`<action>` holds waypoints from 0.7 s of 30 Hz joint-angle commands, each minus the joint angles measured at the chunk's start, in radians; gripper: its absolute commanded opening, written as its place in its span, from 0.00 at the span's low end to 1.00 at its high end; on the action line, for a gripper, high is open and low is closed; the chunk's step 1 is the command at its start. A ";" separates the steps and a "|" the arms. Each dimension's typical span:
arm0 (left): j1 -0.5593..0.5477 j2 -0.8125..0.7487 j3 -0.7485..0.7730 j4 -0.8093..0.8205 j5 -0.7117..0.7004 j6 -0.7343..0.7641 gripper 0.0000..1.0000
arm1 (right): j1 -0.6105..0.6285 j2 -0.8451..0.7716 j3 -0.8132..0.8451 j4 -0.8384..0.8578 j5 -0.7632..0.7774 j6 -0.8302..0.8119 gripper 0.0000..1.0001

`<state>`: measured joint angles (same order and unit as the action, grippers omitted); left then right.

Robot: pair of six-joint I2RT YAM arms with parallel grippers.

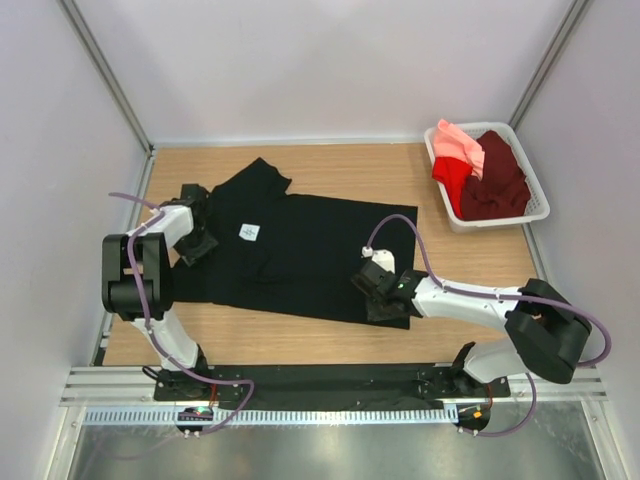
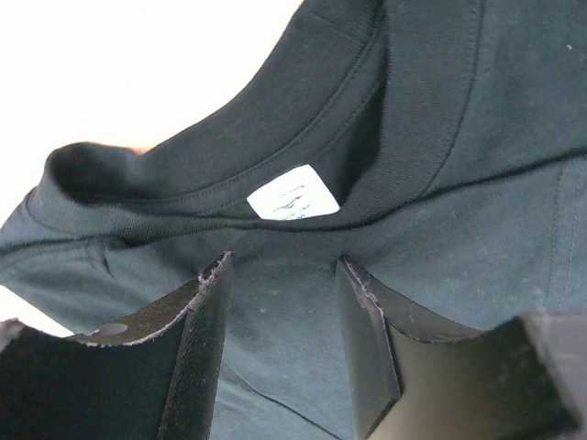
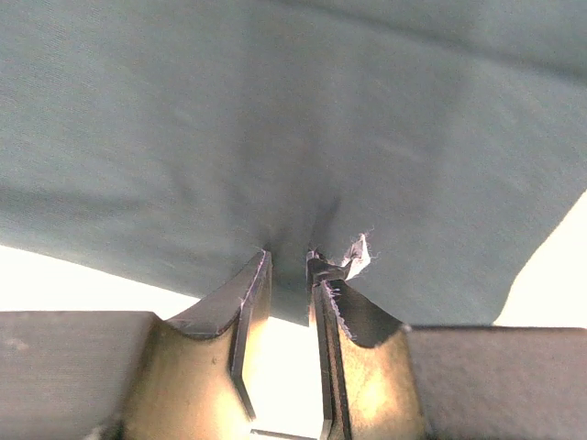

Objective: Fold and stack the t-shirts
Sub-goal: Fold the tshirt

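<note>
My left gripper [image 1: 205, 236] sits low at the left end of the black t-shirt [image 1: 310, 250], which lies spread flat across the middle of the wooden table [image 1: 480, 270]. In the left wrist view the fingers [image 2: 206, 312] of this gripper [image 2: 280, 270] stand spread apart, with black cloth lying under the gap and nothing squeezed between them. Just past the fingertips runs the ribbed collar [image 2: 183, 174], with a small white label [image 2: 293, 194] sewn inside it. From above, the label [image 1: 249, 232] shows just to the right of this gripper. One sleeve points toward the far edge of the table.

My right gripper [image 1: 365, 287] rests on the near right part of the same shirt, close to its hem corner. In the right wrist view its fingers [image 3: 243, 293] are nearly together but still a little apart, with the cloth [image 3: 275, 119] lying under them. The fabric puckers into a small fold right at the tips, and a frayed bit of pad sticks out from the right-hand finger.

At the far right of the table, well apart from both arms, stands a white basket [image 1: 500, 222]. In it lie a salmon-pink t-shirt [image 1: 460, 145] at the far left side, a red t-shirt [image 1: 452, 180] in front of it, and a maroon t-shirt [image 1: 497, 185] filling the rest. All three are bunched up, not folded.
</note>
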<state>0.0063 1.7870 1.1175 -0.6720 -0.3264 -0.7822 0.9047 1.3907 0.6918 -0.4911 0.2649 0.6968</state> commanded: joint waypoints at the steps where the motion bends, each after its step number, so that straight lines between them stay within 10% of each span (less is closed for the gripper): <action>1: 0.078 0.038 -0.088 -0.123 -0.167 -0.028 0.51 | 0.017 -0.056 -0.028 -0.023 0.028 0.056 0.30; 13: 0.092 -0.199 0.020 -0.170 -0.057 0.072 0.56 | 0.022 -0.166 -0.025 -0.078 0.000 0.030 0.33; 21: 0.095 -0.290 0.166 0.198 0.268 0.265 0.64 | 0.022 -0.282 0.133 -0.075 -0.088 -0.069 0.40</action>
<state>0.0940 1.4700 1.1927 -0.6361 -0.1974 -0.6117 0.9211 1.1477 0.7406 -0.5873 0.2192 0.6819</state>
